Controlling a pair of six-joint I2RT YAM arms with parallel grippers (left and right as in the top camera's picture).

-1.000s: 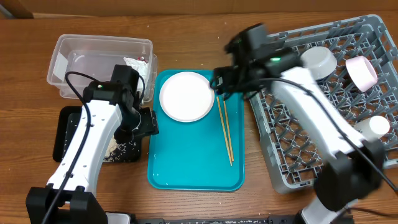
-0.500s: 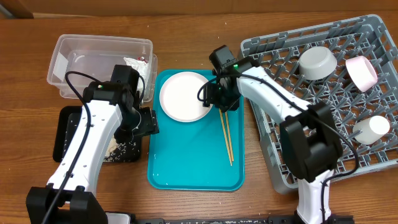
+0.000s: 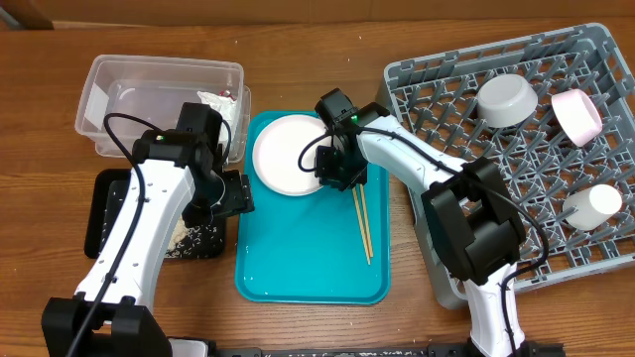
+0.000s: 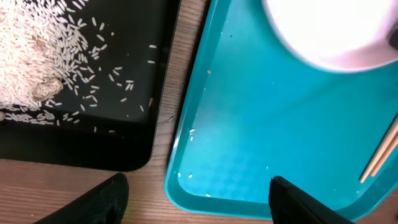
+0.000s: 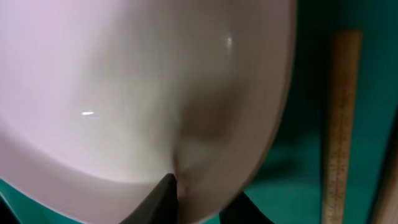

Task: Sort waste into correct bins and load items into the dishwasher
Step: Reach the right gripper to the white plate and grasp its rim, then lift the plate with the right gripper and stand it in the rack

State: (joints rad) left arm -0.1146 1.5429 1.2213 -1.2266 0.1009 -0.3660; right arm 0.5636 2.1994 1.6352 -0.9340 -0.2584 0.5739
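Observation:
The round white plate (image 3: 286, 154) lies at the far end of the teal tray (image 3: 298, 268). My right gripper (image 3: 335, 171) is at the plate's right rim. In the right wrist view the plate (image 5: 137, 81) fills the frame, and my right gripper (image 5: 202, 202) is shut on its rim, one finger inside and one beneath. Wooden chopsticks (image 3: 359, 213) lie on the tray just right of it. My left gripper (image 4: 199, 199) hangs open over the tray's near left corner, holding nothing. Rice (image 4: 37, 56) lies in the black tray (image 3: 99, 213). The napkin (image 3: 213, 104) sits in the clear tub (image 3: 129, 84).
The grey dishwasher rack (image 3: 556, 178) stands at the right, holding a grey-white bowl (image 3: 506, 99), a pink bowl (image 3: 577, 114) and a white cup (image 3: 595, 203). A few rice grains dot the teal tray (image 4: 261, 143). The left arm stands between the black tray and the teal tray.
My right arm came down from above the plate's right side to its right rim, and its jaws closed on that rim. The left arm stayed still.

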